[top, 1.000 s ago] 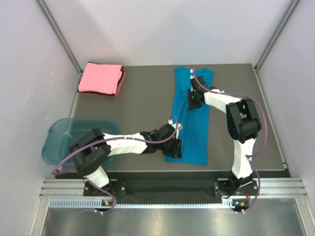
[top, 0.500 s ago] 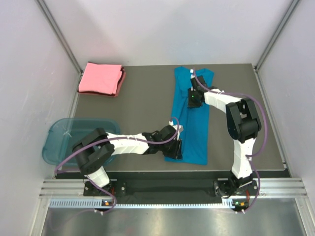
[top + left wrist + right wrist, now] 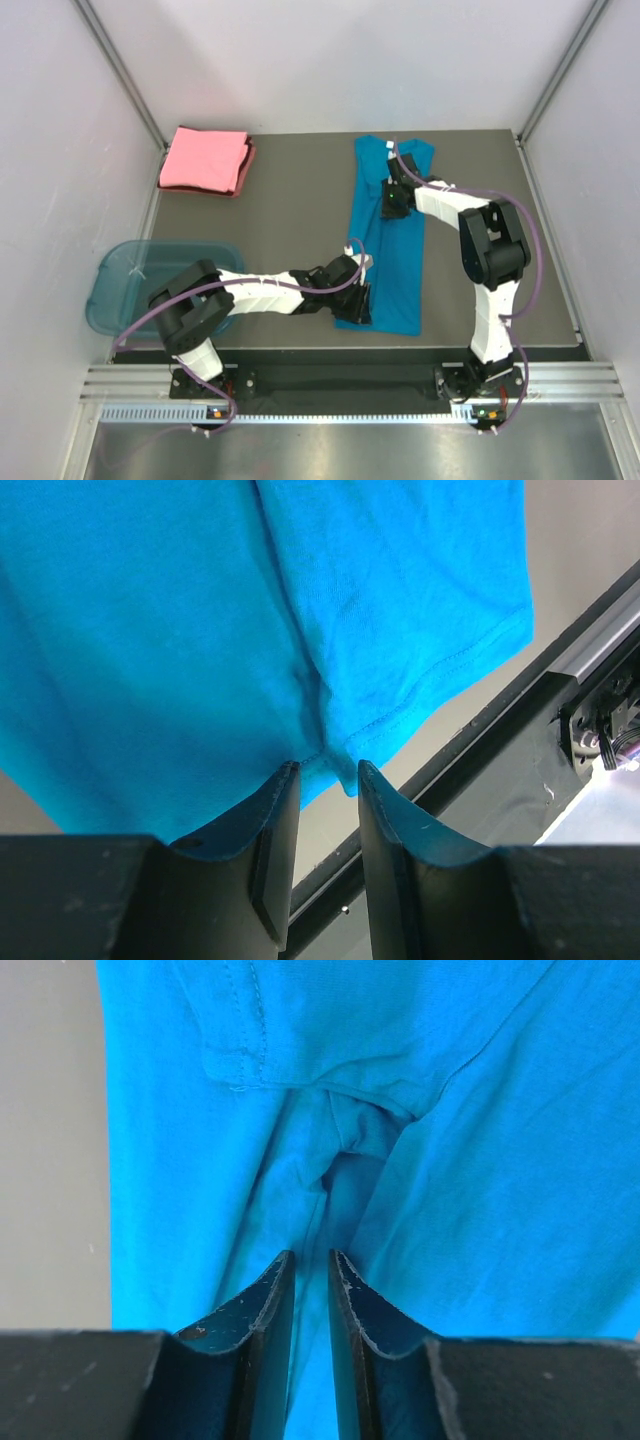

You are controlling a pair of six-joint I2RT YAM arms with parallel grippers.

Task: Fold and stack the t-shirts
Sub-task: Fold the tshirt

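Note:
The teal-blue t-shirt (image 3: 400, 262) lies folded into a long narrow strip on the right half of the table, running from the back to the near edge. My left gripper (image 3: 362, 297) is at its near left hem; in the left wrist view (image 3: 328, 768) the jaws are nearly closed, with the hem (image 3: 330, 752) bunched between the tips. My right gripper (image 3: 392, 203) is on the strip's upper part. In the right wrist view (image 3: 310, 1255) its jaws are close together on a puckered ridge of the cloth (image 3: 350, 1150). The salmon-pink t-shirt (image 3: 205, 160) lies folded at the back left.
A translucent blue tub (image 3: 120, 285) sits on the table's left near corner. The grey table (image 3: 280, 215) has white walls on three sides. The black front rail (image 3: 520, 710) runs just past the shirt's near hem.
The left arm's elbow has shifted slightly. Both grippers stay at the same spots on the teal-blue shirt, and the shirt has not moved.

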